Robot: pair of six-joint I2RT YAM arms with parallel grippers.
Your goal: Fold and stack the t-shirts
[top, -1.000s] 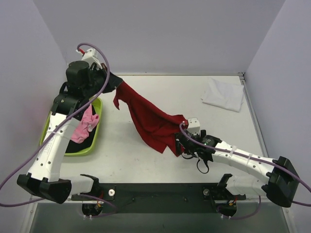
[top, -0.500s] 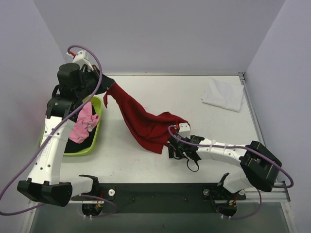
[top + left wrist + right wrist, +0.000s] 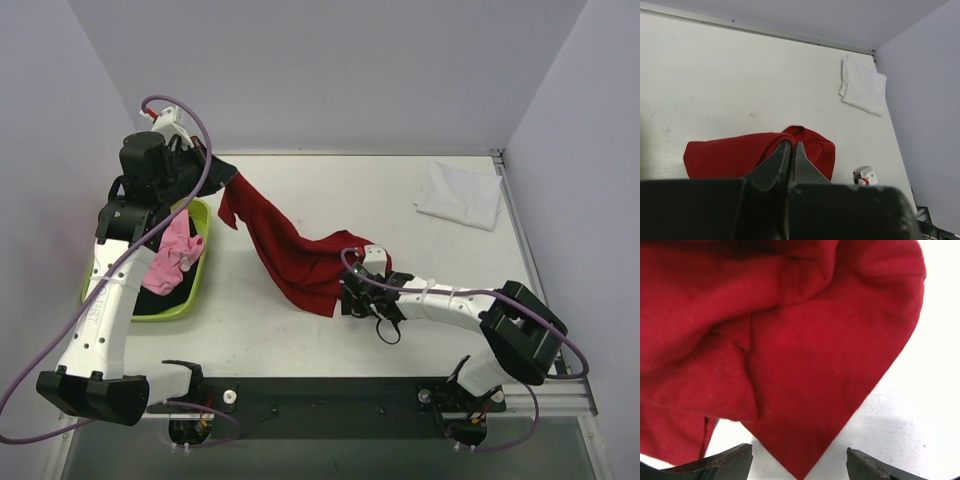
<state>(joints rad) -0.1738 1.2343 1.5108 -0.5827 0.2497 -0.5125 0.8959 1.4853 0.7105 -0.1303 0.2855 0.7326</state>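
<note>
White tabletop (image 3: 400, 215) between pale lilac walls, with a deep red soft cloth t-shirt (image 3: 295, 255) strung across it.
Left gripper (image 3: 791, 146), fingers pressed together, pinches the shirt's raised end at 10 o'clock; the cloth slopes down to centre, where the right gripper (image 3: 352, 293) stands spread over its corner. A folded white t-shirt (image 3: 460, 195) lies at 2 o'clock; pink (image 3: 175, 252) and black (image 3: 165, 298) shirts fill a lime-green plastic tub (image 3: 197, 285) at 9 o'clock.

arms (image 3: 105, 300): white links, black joints | cables (image 3: 206, 150): purple, looped along both | wrist camera (image 3: 376, 260): white box | fingers (image 3: 774, 164): black, tapered | bases (image 3: 90, 392): black, on black rail (image 3: 330, 395) at bottom
</note>
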